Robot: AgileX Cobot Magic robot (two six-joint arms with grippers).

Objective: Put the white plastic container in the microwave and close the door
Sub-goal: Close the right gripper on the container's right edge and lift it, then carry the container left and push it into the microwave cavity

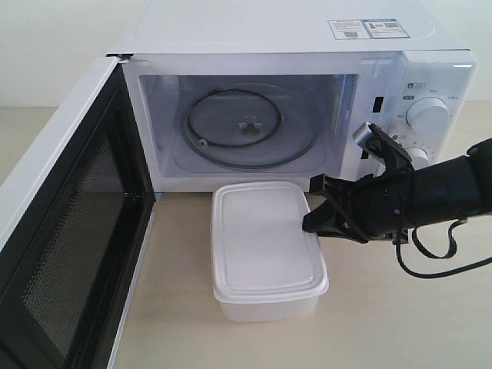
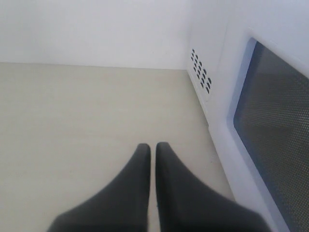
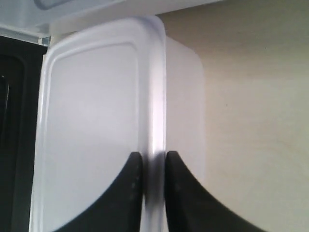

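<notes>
Here, translucent round-cornered container [image 1: 261,246], rim within tapered black right claw [image 3: 153,162].

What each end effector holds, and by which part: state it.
The right end effector pinches the white plastic container by its lid's rim along one long side. The left end effector is shut on nothing.
</notes>
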